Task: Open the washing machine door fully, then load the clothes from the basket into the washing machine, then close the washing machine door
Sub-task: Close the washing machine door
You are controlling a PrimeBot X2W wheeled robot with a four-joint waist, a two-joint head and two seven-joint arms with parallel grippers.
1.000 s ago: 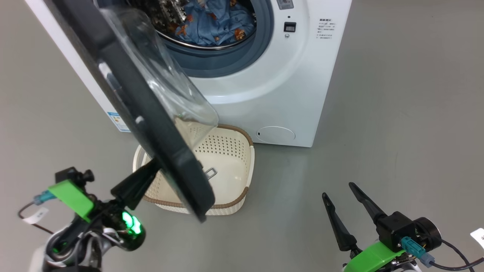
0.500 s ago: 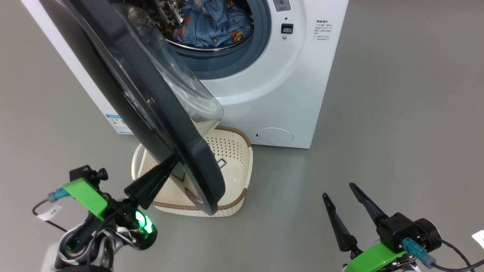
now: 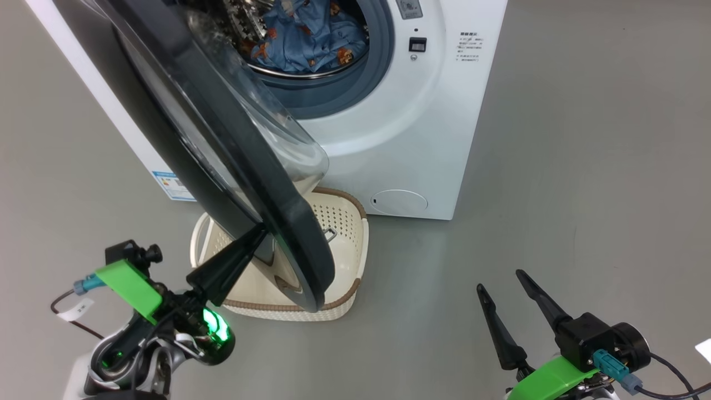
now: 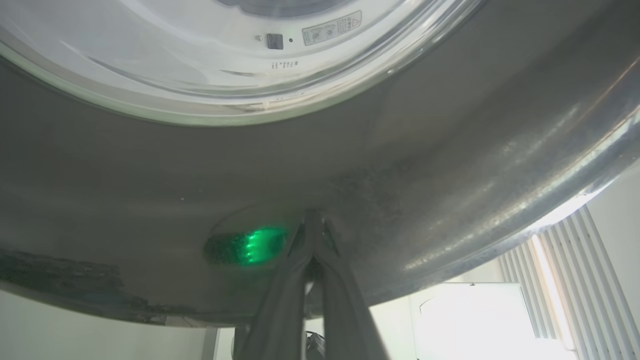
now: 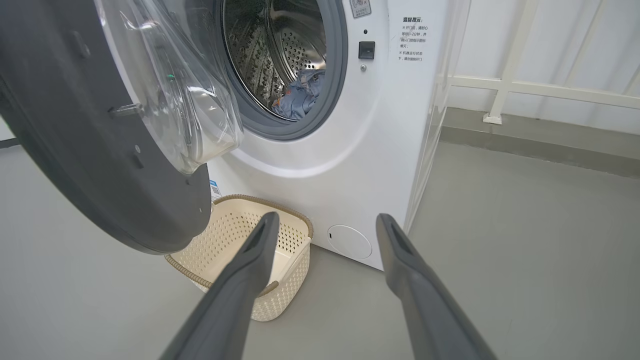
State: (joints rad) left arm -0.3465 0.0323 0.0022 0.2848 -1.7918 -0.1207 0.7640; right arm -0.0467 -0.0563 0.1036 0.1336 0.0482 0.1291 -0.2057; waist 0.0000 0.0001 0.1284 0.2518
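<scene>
Left end effector (image 3: 255, 236) pinched shut, tips pressed to the outer face of the washing machine door (image 3: 303, 250), low on its black rim.
Door stands part open, over the basket (image 3: 349, 233) on the floor (image 3: 583, 194) against the washing machine (image 3: 422, 128). Clothes (image 3: 303, 39) lie in the drum. Right end effector (image 3: 500, 280) spread wide, holding nothing, well apart to the right.

Black-rimmed door (image 3: 300, 244) ajar above basket (image 3: 349, 225); clothes (image 3: 311, 39) in washing machine (image 3: 422, 139).
</scene>
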